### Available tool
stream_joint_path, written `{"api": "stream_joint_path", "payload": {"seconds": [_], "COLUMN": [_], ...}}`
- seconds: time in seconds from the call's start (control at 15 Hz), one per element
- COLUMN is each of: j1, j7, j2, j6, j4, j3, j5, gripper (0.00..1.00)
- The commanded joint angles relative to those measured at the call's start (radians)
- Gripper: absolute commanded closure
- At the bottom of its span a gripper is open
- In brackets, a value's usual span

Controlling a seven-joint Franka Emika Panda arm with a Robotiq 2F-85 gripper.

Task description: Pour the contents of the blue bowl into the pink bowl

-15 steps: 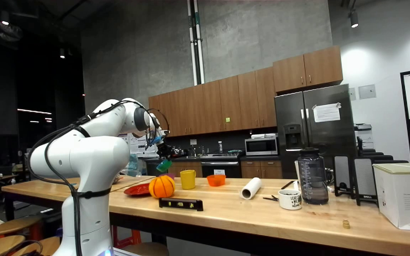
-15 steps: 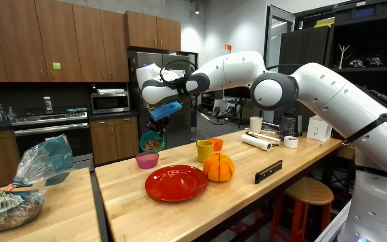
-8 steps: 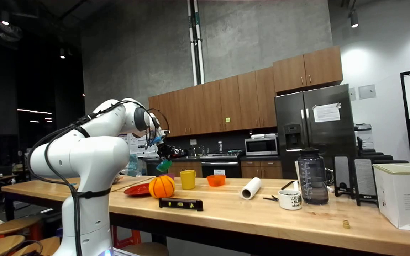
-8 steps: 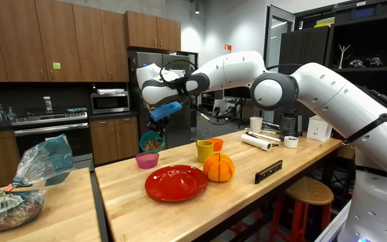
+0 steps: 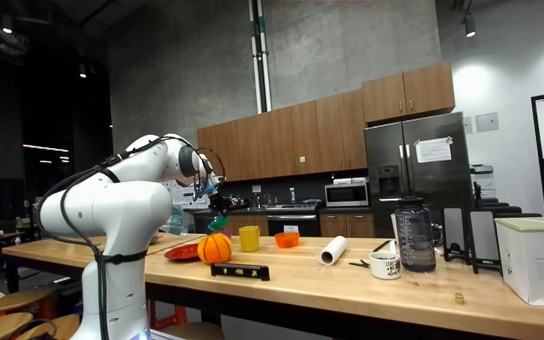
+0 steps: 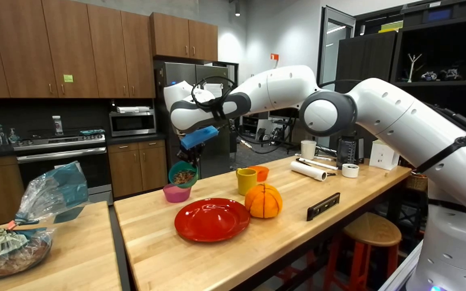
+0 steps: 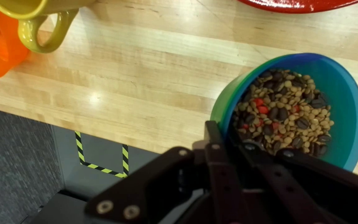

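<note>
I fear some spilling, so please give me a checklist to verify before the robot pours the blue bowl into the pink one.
1. Blue bowl held: ok; the jaws are shut on its rim.
2. Contents in place: ok; a brown, black and red mix lies inside.
3. Pink bowl upright on the table: ok.
4. Blue bowl directly above it: cannot tell; they overlap in an exterior view, but the wrist view shows no pink bowl.
5. Room in the pink bowl: cannot tell; its bottom does not show.
6. Yellow mug clear: ok; it stands apart from both bowls.

Tbl (image 6: 156, 242): pink bowl (image 6: 176, 195), red plt (image 6: 212, 220), yel mug (image 6: 247, 182)
</note>
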Motion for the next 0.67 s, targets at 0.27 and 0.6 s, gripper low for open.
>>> {"api": "stream_joint_path", "payload": {"seconds": [0.27, 0.6], "j1": [0.009, 0.014], "j7": [-0.01, -0.011], "j2": [0.045, 0.076], "j6": [0.011, 0.012], "j4": [0.108, 0.163], "j3": [-0.024, -0.043], "j5": [-0.029, -0.091], "gripper": [0.98, 0.98]}}
